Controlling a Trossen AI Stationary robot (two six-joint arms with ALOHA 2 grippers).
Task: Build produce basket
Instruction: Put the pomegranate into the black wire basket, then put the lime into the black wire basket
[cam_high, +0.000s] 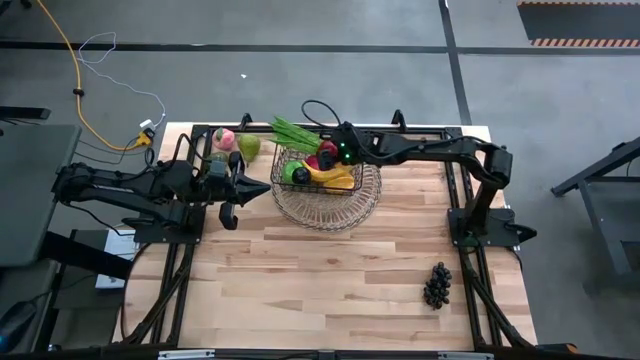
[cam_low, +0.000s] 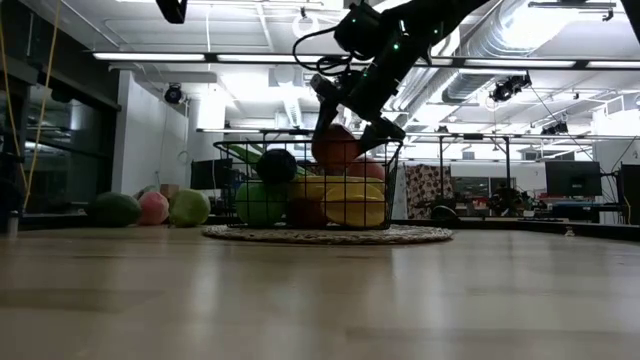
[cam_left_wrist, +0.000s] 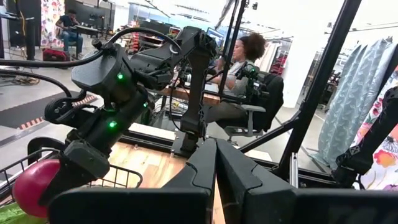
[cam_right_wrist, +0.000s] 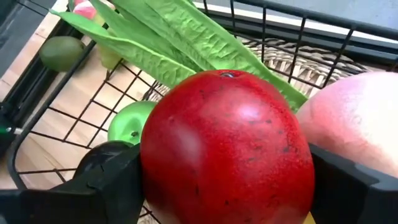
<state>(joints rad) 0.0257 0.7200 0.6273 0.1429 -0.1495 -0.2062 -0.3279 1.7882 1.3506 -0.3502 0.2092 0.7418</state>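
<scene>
The right gripper (cam_right_wrist: 224, 186) is clamped on one round red apple (cam_right_wrist: 227, 149) over the dark wire basket (cam_high: 322, 172), which holds one yellow banana (cam_high: 335, 178). One dark grape bunch (cam_high: 437, 285) lies well apart. The left gripper (cam_high: 262, 188) is pressed together. No writing shows.

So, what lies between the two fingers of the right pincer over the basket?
A red apple fills the gap of the right pincer, touching both fingers, as the right wrist view shows. In the low view it sits at the basket's rim.
</scene>
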